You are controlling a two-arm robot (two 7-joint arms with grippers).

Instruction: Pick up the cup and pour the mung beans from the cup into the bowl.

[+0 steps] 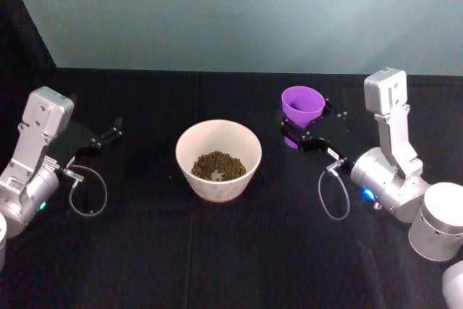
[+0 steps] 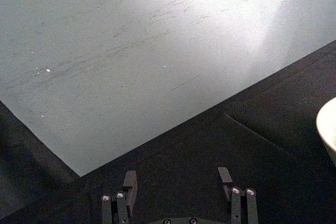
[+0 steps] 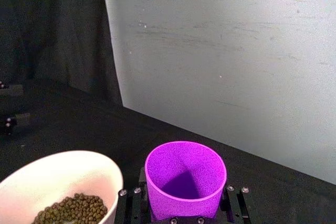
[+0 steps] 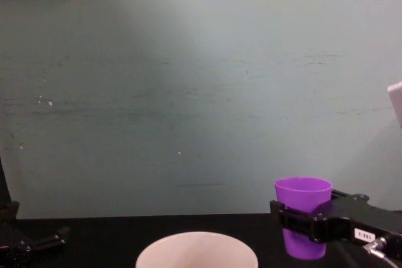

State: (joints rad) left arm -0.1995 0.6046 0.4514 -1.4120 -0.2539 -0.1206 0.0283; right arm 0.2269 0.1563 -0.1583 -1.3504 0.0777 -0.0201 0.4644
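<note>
The right gripper (image 1: 302, 129) has its black jaws closed around the lower body of the small, smooth, bright purple plastic cup (image 1: 302, 103), holding it upright above the black tabletop (image 1: 145, 251) just to the right of the wide, round, pale pinkish-white bowl (image 1: 218, 160) — the right wrist view looks into the cup's mouth and shows a bare purple bottom. The tiny greenish-brown mung beans (image 1: 218, 166) lie in a small heap on the bowl's floor. The left gripper (image 1: 101, 140) rests low over the table well left of the bowl, its two dark fingers (image 2: 129, 181) spread apart and holding nothing.
</note>
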